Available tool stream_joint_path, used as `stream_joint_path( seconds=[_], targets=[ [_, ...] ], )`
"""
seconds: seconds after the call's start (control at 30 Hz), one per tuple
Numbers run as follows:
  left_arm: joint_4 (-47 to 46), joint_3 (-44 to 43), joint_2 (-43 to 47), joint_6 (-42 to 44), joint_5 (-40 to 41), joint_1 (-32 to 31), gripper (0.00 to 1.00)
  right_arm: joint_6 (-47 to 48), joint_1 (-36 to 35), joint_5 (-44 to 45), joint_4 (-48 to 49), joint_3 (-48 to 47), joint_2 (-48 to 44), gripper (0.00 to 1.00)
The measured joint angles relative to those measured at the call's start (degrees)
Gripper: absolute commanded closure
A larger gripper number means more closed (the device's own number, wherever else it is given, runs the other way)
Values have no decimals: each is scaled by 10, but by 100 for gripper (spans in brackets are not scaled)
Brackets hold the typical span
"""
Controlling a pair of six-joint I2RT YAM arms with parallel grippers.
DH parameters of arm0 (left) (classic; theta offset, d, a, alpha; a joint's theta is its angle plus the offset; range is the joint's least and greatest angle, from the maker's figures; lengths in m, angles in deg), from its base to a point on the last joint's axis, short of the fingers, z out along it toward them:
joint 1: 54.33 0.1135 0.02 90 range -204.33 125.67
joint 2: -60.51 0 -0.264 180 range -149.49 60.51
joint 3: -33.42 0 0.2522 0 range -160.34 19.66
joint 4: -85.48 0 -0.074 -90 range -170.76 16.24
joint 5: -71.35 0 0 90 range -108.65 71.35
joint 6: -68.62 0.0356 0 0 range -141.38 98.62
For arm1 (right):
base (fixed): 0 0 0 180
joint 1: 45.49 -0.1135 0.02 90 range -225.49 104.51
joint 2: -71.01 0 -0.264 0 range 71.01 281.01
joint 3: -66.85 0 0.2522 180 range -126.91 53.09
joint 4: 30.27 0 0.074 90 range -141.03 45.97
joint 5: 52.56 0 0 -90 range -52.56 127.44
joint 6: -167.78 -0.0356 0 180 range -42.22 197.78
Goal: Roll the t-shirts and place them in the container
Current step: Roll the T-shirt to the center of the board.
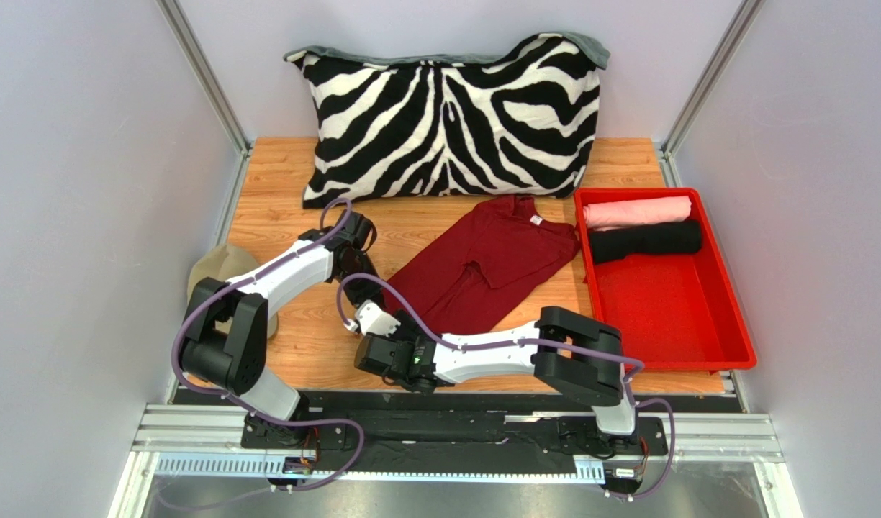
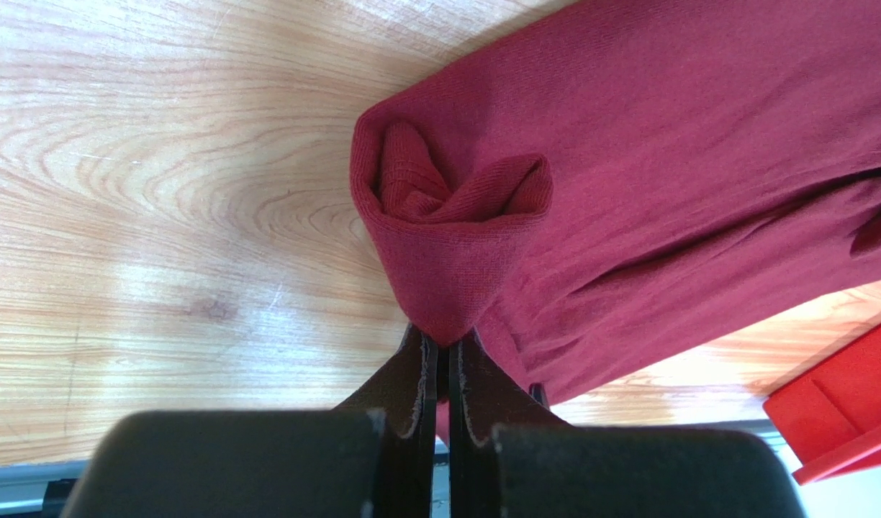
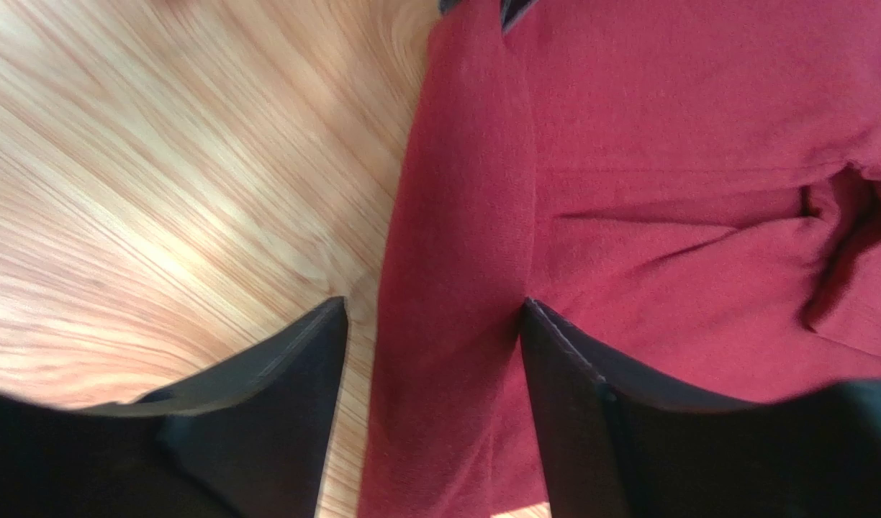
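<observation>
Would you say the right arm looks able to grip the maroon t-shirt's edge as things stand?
Probably yes: the open right hand straddles a folded edge of the maroon t-shirt, nothing between; the left hand pinches its corner.

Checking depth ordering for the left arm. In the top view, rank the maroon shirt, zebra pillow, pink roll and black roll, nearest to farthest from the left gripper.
1. The maroon shirt: mid-table, its edge pinched in the left gripper.
2. The zebra pillow: at the back of the table, behind the gripper.
3. The pink roll and black roll: side by side in the red tray, far right. Too close to call.
</observation>
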Motion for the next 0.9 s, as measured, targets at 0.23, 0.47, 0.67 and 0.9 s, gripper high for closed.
stream_joint_path(
  seconds=[0.23,0.47,0.67,0.9],
  targets=[
    [6,0,-6,3,0,0,100,6,-17,38,-16,0,8,33],
    [7,-1,-9,4,0,0,100,8,-45,85,-52,-19,11,31],
    [9,-7,-11,5,-1,0,100,1,-67,107,-68,-45,26,35],
    [11,-7,-17,11,0,0,100,-4,-65,108,-75,-36,37,44]
  ],
)
